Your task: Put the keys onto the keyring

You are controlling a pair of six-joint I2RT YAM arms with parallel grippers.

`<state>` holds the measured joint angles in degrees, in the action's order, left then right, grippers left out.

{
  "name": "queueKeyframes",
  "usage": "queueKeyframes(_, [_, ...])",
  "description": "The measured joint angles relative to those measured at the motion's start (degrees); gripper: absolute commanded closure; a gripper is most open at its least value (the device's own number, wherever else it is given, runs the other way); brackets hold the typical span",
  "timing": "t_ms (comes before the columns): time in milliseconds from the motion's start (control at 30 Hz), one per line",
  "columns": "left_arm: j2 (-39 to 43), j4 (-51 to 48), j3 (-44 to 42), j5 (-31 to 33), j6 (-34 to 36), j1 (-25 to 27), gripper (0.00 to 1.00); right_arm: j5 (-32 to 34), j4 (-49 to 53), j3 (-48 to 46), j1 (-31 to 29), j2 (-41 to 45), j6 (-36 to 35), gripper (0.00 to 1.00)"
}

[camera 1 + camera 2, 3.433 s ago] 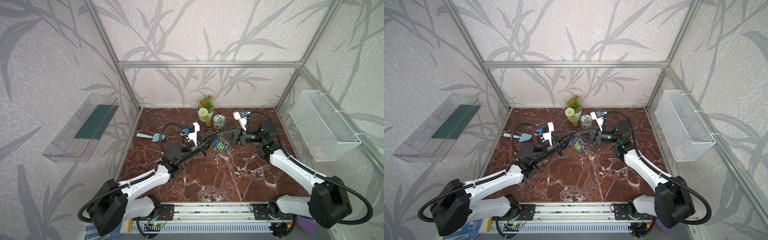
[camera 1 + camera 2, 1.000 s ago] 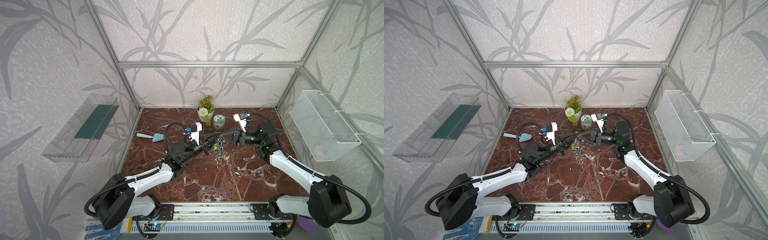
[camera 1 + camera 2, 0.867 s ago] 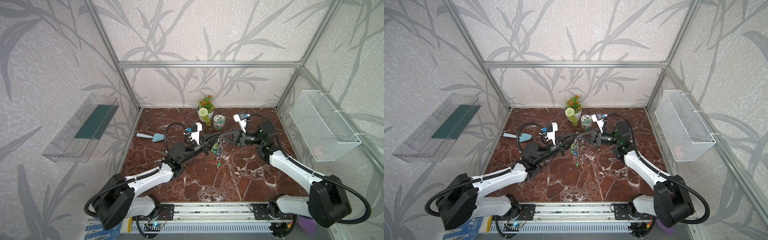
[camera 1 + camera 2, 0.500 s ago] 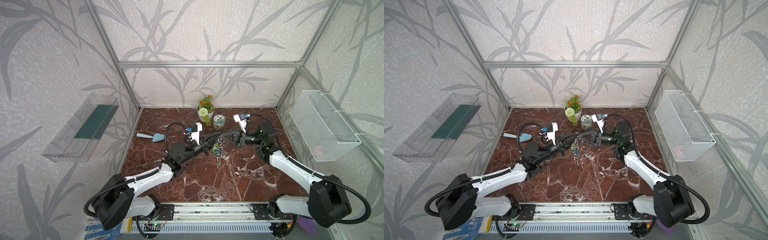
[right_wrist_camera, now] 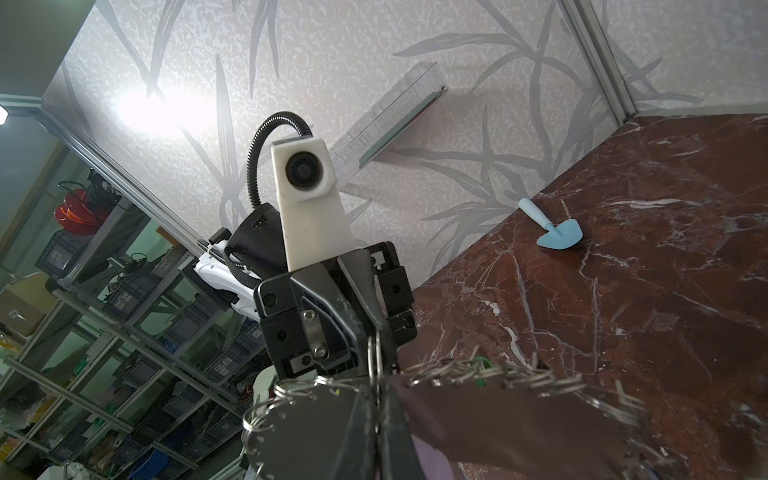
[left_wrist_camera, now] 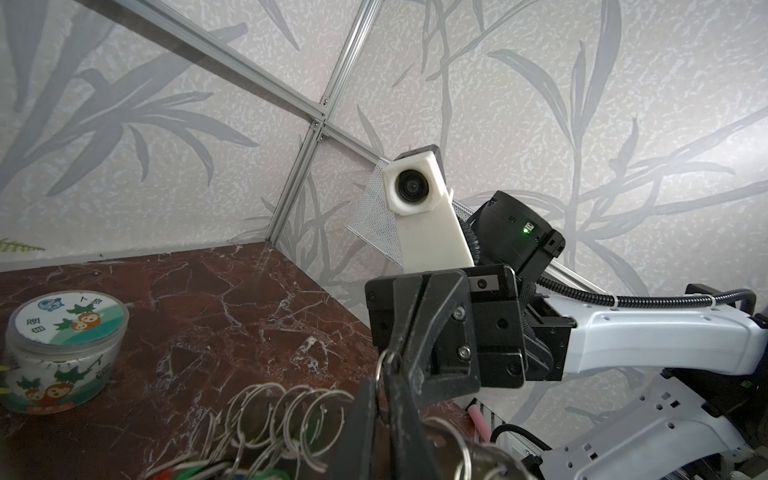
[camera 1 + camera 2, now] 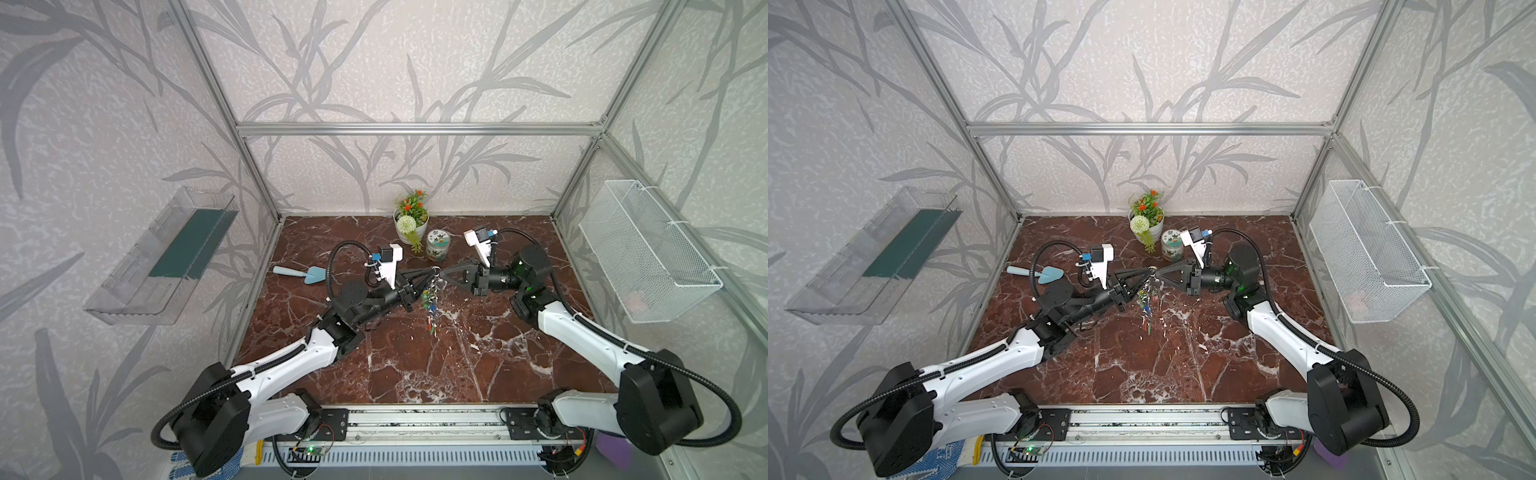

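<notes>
2 grippers tip-to-tip. Tight pinch by right gripper (image 7: pixel 444 276) on dangling keyring (image 7: pixel 430 296). Left gripper (image 7: pixel 432 272) at same ring: jaws nearly shut on it.

The table (image 7: pixel 415 365) is seen in dark red-brown marble veined with white. The walls (image 7: pixel 374 62) are patterned with grey leaves on pale grey. The trowel (image 7: pixel 311 275) is coloured light blue. On the keyring (image 7: pixel 429 297), silvery metal is mixed with what appear to be green, blue and red tags.
</notes>
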<state>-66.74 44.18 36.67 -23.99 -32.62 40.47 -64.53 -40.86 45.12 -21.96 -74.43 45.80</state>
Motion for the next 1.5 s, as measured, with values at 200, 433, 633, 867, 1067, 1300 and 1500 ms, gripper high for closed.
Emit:
queueKeyframes(200, [1.68, -4.55, 1.18, -4.00, 0.46, -2.43, 0.81, 0.59, 2.45, 0.00, 0.04, 0.00, -1.49, 1.00])
queueKeyframes(433, [3.04, -14.53, 5.18, -12.13, 2.67, -9.16, 0.61, 0.61, 5.01, 0.00, 0.04, 0.00, -3.87, 1.00])
queueKeyframes(633, [3.61, -32.00, 15.63, -19.10, 13.40, -13.84, 0.33, 0.57, 9.68, 0.04, 0.04, 0.02, -7.98, 1.00])
queueKeyframes(867, [1.27, -51.80, 26.25, -23.74, 32.33, -13.90, 0.28, -0.02, 13.77, 0.92, 0.04, 0.02, -11.87, 1.00])
queueKeyframes(1067, [-7.58, -66.79, 35.91, -24.50, 44.22, -13.90, 0.50, -0.52, 14.84, 1.09, 0.02, 0.02, -13.35, 1.00])
queueKeyframes(1300, [-16.06, -77.42, 45.94, -26.69, 52.28, -13.75, 0.65, -1.03, 15.89, 1.09, -0.59, 0.02, -14.38, 1.00])
queueKeyframes(1500, [-19.47, -83.49, 50.18, -27.45, 56.33, -12.31, 0.65, -1.81, 15.91, 1.11, -0.96, 0.02, -14.43, 1.00])
